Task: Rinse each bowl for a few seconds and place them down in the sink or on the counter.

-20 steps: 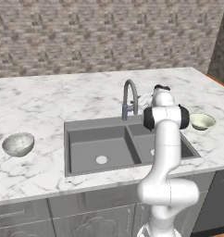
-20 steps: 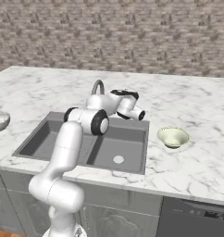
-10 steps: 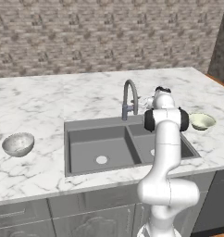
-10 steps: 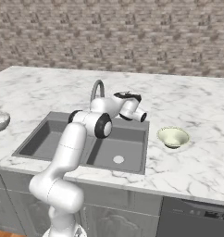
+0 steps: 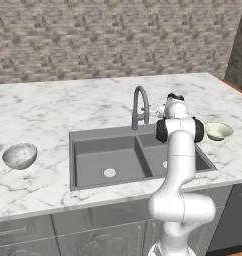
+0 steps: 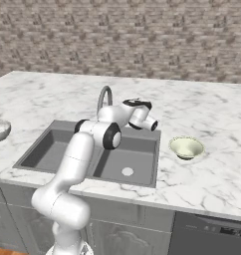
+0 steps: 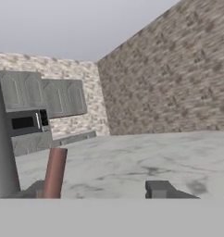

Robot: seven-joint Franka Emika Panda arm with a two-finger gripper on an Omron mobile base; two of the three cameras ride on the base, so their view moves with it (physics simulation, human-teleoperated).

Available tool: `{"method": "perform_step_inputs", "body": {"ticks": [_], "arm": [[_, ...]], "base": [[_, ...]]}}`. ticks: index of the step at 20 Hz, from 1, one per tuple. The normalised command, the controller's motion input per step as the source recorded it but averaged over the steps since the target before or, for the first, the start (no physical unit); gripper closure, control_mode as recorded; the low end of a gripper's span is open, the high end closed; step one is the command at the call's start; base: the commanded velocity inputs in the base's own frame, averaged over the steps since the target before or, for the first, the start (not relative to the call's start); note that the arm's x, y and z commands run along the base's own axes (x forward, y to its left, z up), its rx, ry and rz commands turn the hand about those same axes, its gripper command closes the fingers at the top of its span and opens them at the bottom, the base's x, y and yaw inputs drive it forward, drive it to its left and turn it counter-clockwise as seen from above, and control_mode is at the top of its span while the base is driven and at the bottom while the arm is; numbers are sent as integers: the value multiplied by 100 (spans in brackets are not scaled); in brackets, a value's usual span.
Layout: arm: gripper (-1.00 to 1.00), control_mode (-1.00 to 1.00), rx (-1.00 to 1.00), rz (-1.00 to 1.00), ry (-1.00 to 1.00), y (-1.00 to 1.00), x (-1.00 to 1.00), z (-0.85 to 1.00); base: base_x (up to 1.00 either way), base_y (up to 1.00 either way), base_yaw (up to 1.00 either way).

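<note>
Bowls are sitting on the tabletop [image 6: 212,179] at either end of the sink [image 6: 53,149], neither one in the hand [image 6: 151,124]. Nearest the hand, at about four o'clock in the right base view, the cream-green bowl [image 6: 186,147] is resting upright, mouth up, round, so it is offering no long axis. The hand is hanging over the right basin beside the faucet [image 6: 105,97], pointing level across the tabletop; I cannot tell how wide its fingers are standing. Well off past the left basin, the stone-grey bowl [image 5: 19,155] is also sitting upright.
</note>
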Motion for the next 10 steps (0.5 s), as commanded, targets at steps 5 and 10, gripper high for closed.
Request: {"method": "perform_step_inputs", "body": {"ticks": [5,10], "arm": [[100,-100,0,0,5,-24,0,-2],[100,-100,0,-4,16,-43,0,-4]], "base": [[0,0,0],[0,0,0]]}}
